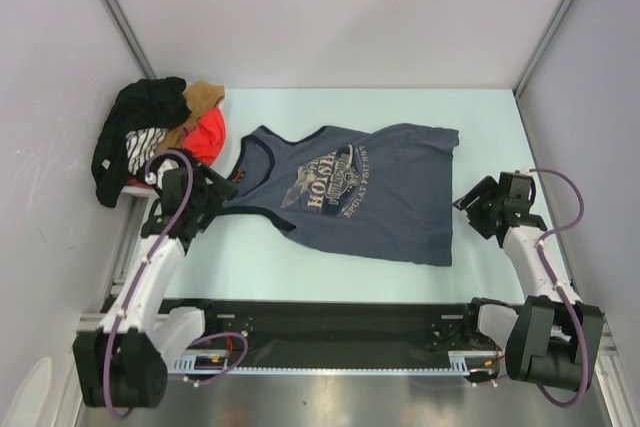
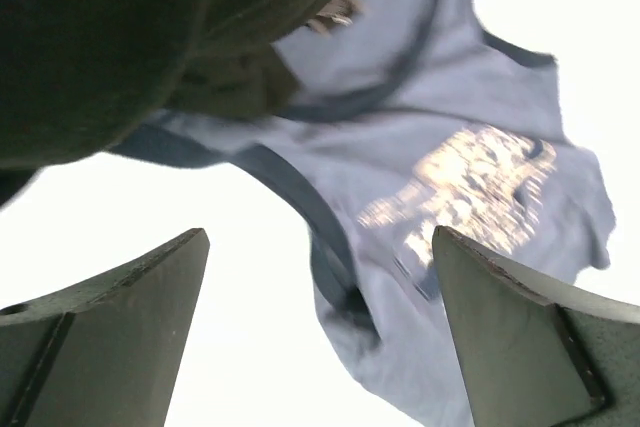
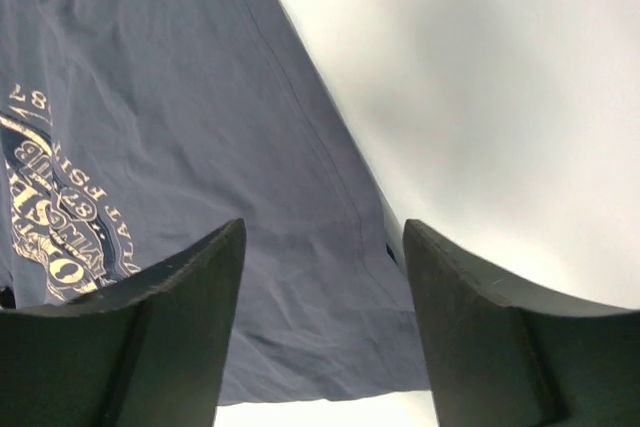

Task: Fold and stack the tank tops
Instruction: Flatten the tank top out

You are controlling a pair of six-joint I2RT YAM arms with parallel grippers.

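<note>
A slate blue-grey sleeveless cotton tank top (image 1: 390, 197) lies spread flat, print side up, in the middle of the pale mint-green desk (image 1: 400, 107). Its dark-trimmed neckline and straps point to 9 o'clock and its straight hem to 3 o'clock. The pale cream chest graphic with lettering (image 1: 335, 182) sits about at the centre of the cloth. A few soft creases run across the body, and the lower strap is drawn into a narrow point toward 8 o'clock.

At 10 o'clock on the desk is a heap of other clothes: a floppy black garment (image 1: 130, 117) draped over the edge, a black-and-white striped piece (image 1: 140, 147) under it, a tan-brown cloth (image 1: 205, 97) on top, and a bright orange-red garment (image 1: 207, 135) nearest the tank top's shoulder.

The left gripper (image 1: 212, 194) hangs just beside the straps at the 9 o'clock end. From its wrist camera the left gripper (image 2: 320, 237) has its jaws spread wide with bare desk and part of the tank top showing between them, and the rest of the tank top (image 2: 470, 97) lies beyond.

The right gripper (image 1: 468, 200) sits just off the hem at 3 o'clock. In its own view the right gripper (image 3: 322, 227) has its jaws parted and nothing pinched, with the hem corner of the tank top (image 3: 180, 97) showing in the gap.
</note>
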